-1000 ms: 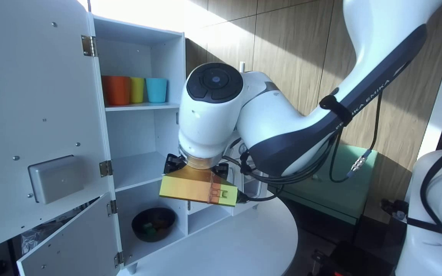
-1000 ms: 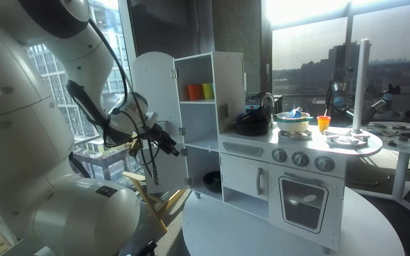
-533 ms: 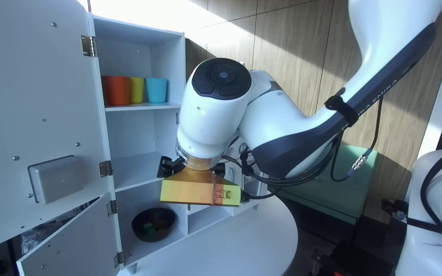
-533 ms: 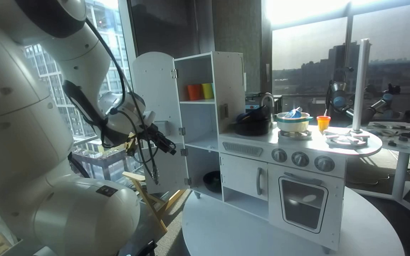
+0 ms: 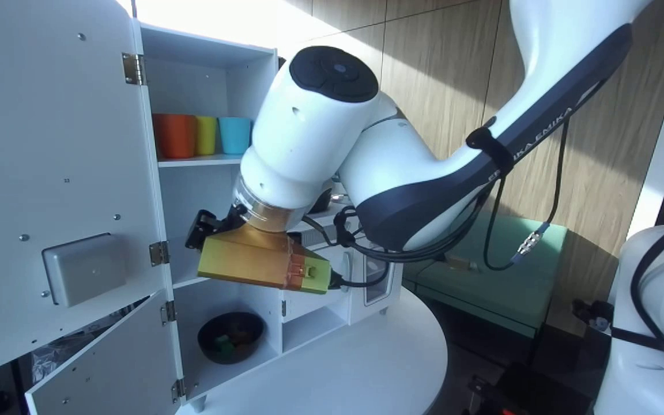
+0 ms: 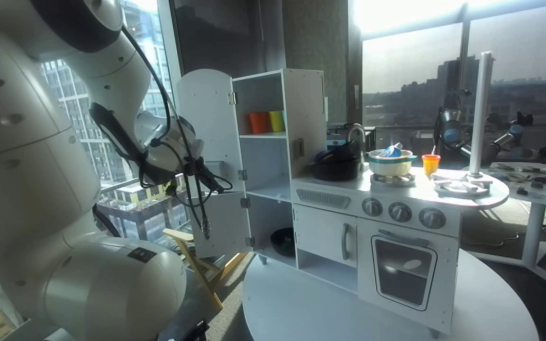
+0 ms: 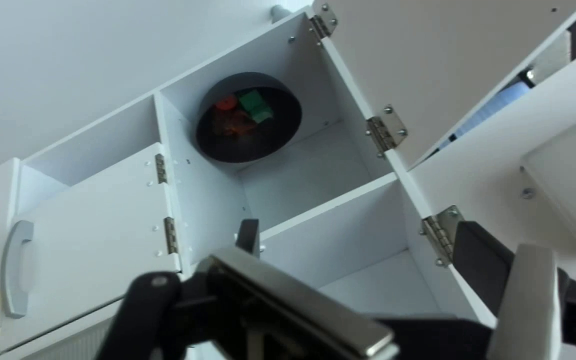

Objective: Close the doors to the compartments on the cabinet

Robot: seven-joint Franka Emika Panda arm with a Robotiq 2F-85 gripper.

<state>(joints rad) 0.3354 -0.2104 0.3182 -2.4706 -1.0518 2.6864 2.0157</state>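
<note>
The fingers [image 7: 483, 265] are standing wide apart and are gripping nothing; only the white insides of the cabinet [image 6: 304, 113] are showing between them. The gripper [image 7: 365, 252] is hanging in front of the middle compartment [image 7: 378, 285] and the lower compartment [image 7: 308, 172], where a dark bowl [image 7: 280, 132] is sitting. Neither finger appears to be touching anything.

Just past the finger at the right of the wrist view, hinges [image 7: 438, 235] are running along the cabinet's front edge. From them the tall door [image 5: 55, 161], its long axis running upright, and the lower door [image 5: 116, 363], hanging right below it, are standing wide open, a wedge-shaped gap showing between them.

The coming move is turning on this: in an exterior view both doors are lying to the left of the gripper and are showing it their inner faces, the grey pull [image 5: 87, 271] bulging from the tall one. Pushing at them from here would likely be swinging them wider; the fingers will probably be needing a way around a free edge, to press on an outer face. Which door is coming first cannot be told.

Farther out, the small front door [image 7: 93, 240] is looking shut, cups [image 5: 205, 135] are standing in the top compartment [image 5: 188, 86], and the round table [image 5: 366, 357] is carrying the cabinet.
</note>
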